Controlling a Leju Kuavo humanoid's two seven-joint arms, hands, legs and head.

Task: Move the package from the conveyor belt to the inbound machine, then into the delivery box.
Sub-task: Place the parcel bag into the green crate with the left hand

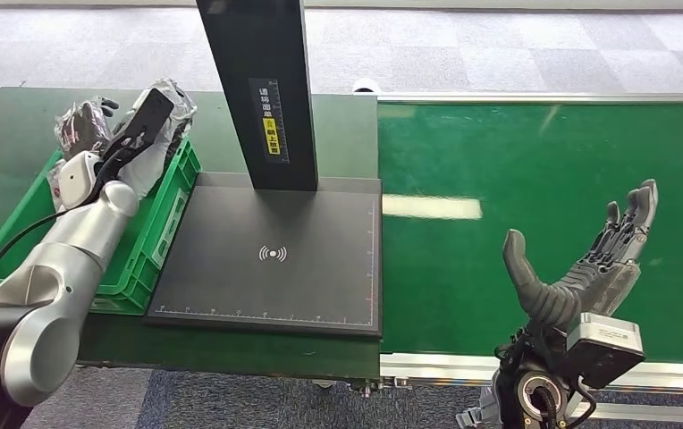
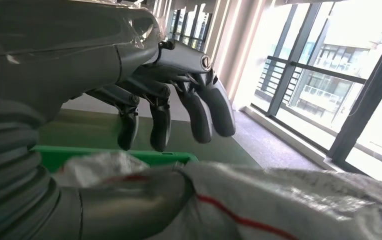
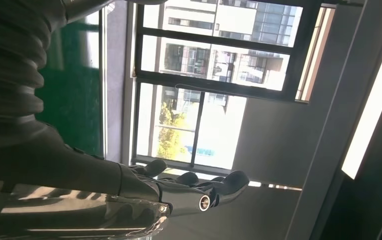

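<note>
Left hand (image 1: 146, 121) open just above package (image 1: 164, 134) over green delivery box (image 1: 155, 234); right hand (image 1: 588, 264) spread above conveyor belt (image 1: 535, 179).

Delivery box (image 1: 164, 223) left of inbound machine (image 1: 271, 255); conveyor belt (image 1: 535, 170) right.

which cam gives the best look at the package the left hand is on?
Left wrist view: the package, white plastic with a red line, sits close under the left hand, above the green box. Head view shows the same package small, partly behind that arm. Right wrist view looks at windows.
</note>
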